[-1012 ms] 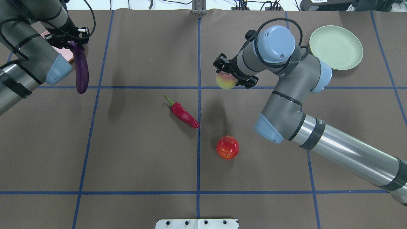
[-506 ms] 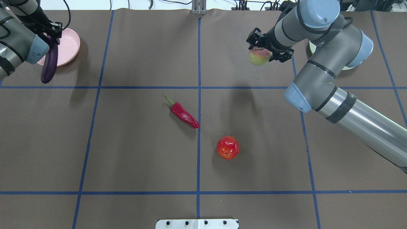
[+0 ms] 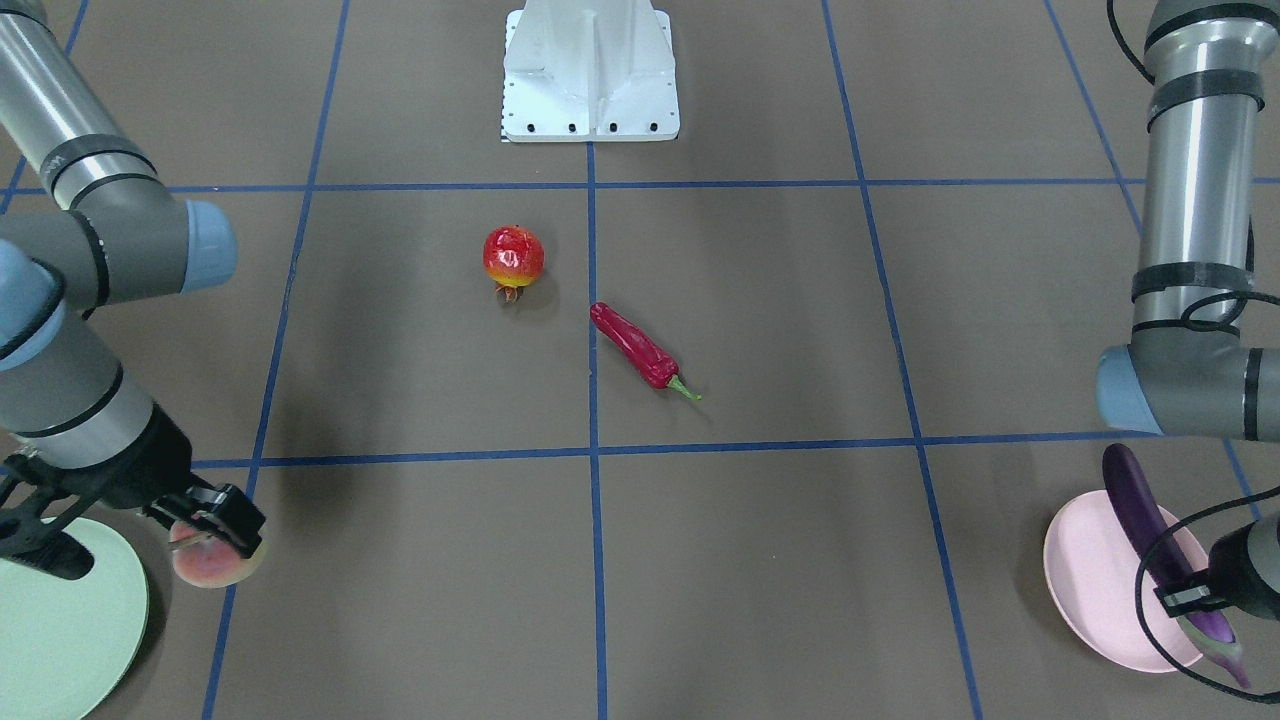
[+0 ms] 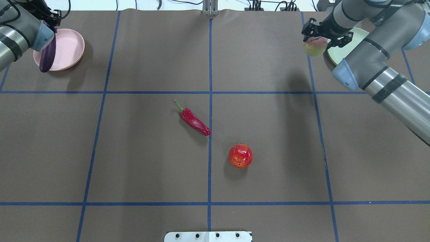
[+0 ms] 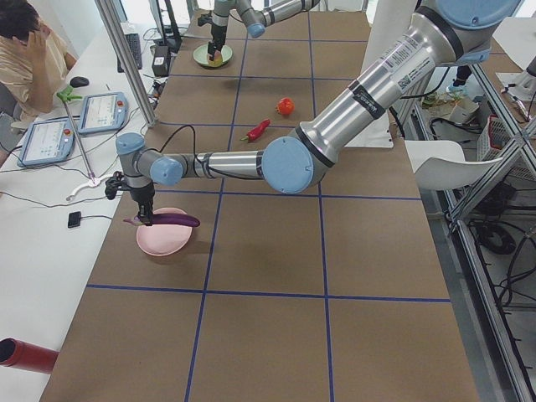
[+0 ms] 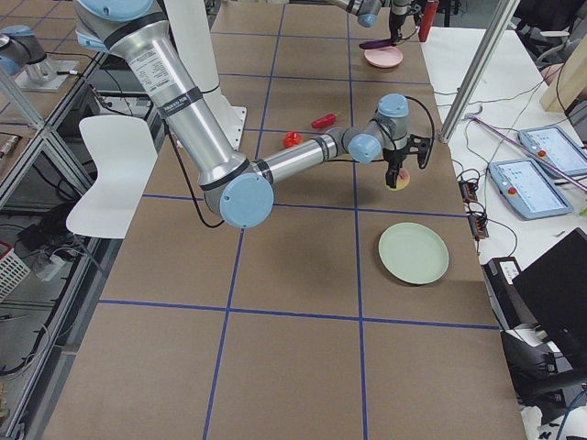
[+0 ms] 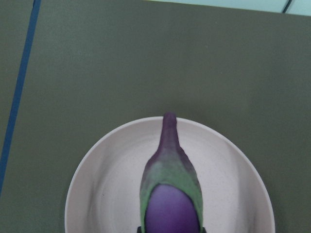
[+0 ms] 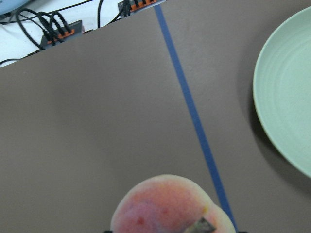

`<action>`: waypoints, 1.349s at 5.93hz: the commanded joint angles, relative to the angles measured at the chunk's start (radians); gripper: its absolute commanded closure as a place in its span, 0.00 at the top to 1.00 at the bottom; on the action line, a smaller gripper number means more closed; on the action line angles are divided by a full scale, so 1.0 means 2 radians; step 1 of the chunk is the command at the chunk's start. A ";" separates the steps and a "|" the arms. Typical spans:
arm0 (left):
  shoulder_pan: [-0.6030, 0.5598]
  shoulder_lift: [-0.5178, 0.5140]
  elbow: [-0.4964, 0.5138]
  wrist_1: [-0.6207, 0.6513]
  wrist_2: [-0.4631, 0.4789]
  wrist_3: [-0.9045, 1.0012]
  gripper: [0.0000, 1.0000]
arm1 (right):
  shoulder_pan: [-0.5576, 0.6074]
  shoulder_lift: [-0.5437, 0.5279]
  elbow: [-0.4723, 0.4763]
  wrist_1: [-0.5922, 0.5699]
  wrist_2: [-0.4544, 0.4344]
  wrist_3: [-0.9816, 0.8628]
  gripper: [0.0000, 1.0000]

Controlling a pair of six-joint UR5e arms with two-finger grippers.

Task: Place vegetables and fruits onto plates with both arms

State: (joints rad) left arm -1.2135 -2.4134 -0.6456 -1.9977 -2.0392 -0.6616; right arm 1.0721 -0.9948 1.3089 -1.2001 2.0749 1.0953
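My left gripper is shut on the purple eggplant near its green cap and holds it over the pale pink plate at the far left. The left wrist view shows the eggplant above the plate. My right gripper is shut on the peach in the air, just left of the mint green plate. The right wrist view shows the peach apart from the plate's rim. The red chili and the pomegranate lie mid-table.
The white base block stands at the near edge. Blue tape lines grid the brown table cover. Cables run along the far edge. An operator sits at a side desk with tablets.
The left arm has carried the eggplant further left and back over the pink plate. The right arm has carried the peach right and back, up to the green plate's edge.
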 commanded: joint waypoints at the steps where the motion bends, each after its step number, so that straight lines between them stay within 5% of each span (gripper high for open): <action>1: 0.001 -0.017 0.043 -0.035 0.029 -0.002 0.27 | 0.027 -0.009 -0.040 0.001 0.015 -0.070 0.00; 3: 0.003 -0.020 0.046 -0.046 0.030 -0.003 1.00 | 0.038 -0.023 -0.063 0.001 0.015 -0.108 0.00; 6: 0.002 -0.052 0.038 -0.044 0.023 -0.080 1.00 | 0.055 -0.020 -0.137 0.049 -0.006 -0.133 0.00; 8: 0.013 -0.047 -0.091 0.032 -0.029 -0.172 1.00 | 0.057 -0.020 -0.147 0.054 -0.007 -0.133 0.00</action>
State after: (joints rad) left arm -1.2003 -2.5106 -0.6958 -2.0244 -2.0548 -0.9102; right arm 1.1837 -1.0356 1.0292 -1.1003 2.0637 0.8287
